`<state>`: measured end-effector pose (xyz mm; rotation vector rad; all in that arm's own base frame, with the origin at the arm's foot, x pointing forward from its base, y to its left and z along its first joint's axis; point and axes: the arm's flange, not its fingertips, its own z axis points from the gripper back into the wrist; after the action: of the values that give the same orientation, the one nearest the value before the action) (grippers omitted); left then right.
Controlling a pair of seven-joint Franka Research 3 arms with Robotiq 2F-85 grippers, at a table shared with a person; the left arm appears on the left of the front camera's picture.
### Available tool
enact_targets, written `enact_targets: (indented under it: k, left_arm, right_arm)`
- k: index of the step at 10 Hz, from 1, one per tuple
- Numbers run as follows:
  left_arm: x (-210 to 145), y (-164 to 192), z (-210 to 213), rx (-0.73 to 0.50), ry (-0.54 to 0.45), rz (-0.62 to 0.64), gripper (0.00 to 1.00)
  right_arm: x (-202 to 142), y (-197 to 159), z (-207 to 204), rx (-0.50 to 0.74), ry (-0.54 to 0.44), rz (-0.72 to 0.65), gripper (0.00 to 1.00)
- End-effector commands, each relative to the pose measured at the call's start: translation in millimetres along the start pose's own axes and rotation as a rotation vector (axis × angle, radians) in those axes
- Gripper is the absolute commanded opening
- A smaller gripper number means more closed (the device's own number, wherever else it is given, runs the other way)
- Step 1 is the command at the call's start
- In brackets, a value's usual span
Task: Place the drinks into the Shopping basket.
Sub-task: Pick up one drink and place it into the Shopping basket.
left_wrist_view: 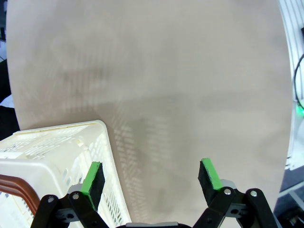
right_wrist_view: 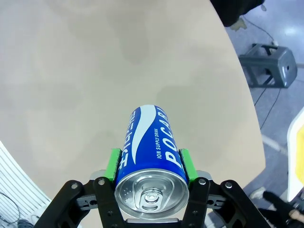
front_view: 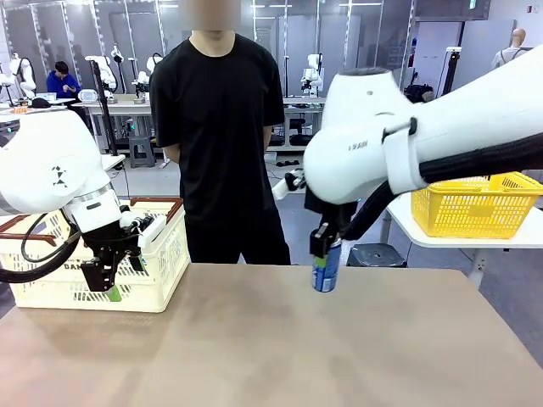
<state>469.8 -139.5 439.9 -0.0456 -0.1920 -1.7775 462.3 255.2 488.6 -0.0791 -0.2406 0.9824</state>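
The right gripper (right_wrist_view: 151, 164) pinches an upright blue can (right_wrist_view: 149, 156); the Shopping basket (front_view: 157, 267) lies far to its left, just beside the spread left gripper (left_wrist_view: 152, 178).

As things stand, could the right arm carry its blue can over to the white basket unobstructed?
Probably yes. The right gripper is shut on the blue can, and bare table lies between it and the white basket, though the open left gripper hangs at the basket's front.

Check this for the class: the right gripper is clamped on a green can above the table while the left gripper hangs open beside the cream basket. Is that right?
One detail is wrong: the can in the right gripper is blue with white markings, not green, as the right wrist view shows. The left gripper does hang open beside the cream basket.
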Motion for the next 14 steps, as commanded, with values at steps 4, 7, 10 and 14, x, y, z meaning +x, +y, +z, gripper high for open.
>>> enact_targets:
  k: [4,7,10,14]
  left_arm:
    - [-1,-2,1,-0.011,0.012,-0.002,1.00]
    - [-1,-2,1,-0.011,0.012,-0.002,1.00]
    - [-1,-2,1,-0.011,0.012,-0.002,1.00]
    - [-1,-2,1,-0.011,0.012,-0.002,1.00]
  right_arm:
    - [69,41,-61,0.043,-0.006,0.164,0.18]
    - [96,52,-99,0.096,0.007,0.242,0.18]
    - [104,58,-128,0.105,0.029,0.264,0.18]
    - [102,62,-138,0.108,0.074,0.272,0.77]
